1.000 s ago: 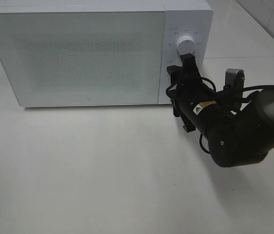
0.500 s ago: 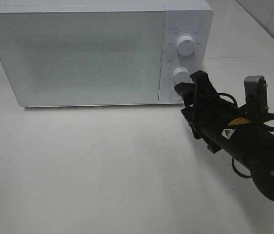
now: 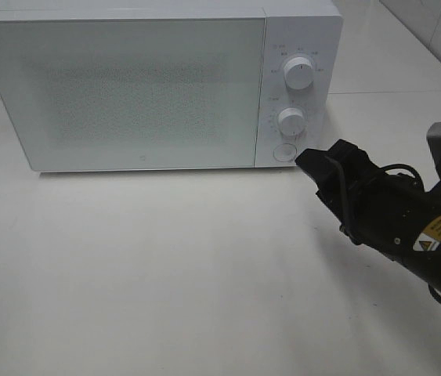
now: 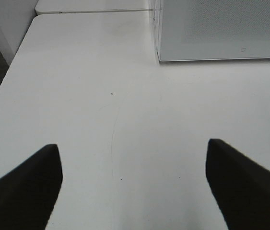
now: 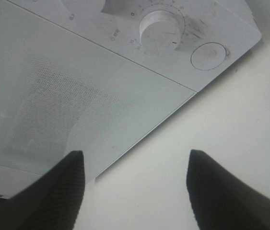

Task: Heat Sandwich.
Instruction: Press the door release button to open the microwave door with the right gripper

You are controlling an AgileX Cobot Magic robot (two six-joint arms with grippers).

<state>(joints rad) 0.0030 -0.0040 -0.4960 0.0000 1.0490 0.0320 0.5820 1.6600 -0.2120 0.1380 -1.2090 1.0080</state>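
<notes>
The white microwave [image 3: 126, 86] stands at the back of the table with its door shut. The sandwich is not in view. My right gripper [image 3: 319, 163] is open and empty. It hovers just right of and in front of the microwave's control panel, near the round door button [image 3: 284, 150], touching nothing. The right wrist view shows its two dark fingers apart [image 5: 135, 153], with the lower knob [image 5: 161, 29] and the button [image 5: 208, 56] beyond them. My left gripper [image 4: 132, 143] is open and empty over bare table, left of the microwave [image 4: 221, 28]. It is out of the exterior view.
The panel has an upper knob [image 3: 299, 72] and a lower knob [image 3: 290, 120]. The white table [image 3: 165, 274] spreads in front of the microwave. Its left edge [image 4: 10, 76] shows in the left wrist view, with dark floor beyond.
My right gripper has drawn back from the lower knob, moving right and toward the table's front. The microwave door stays shut.
</notes>
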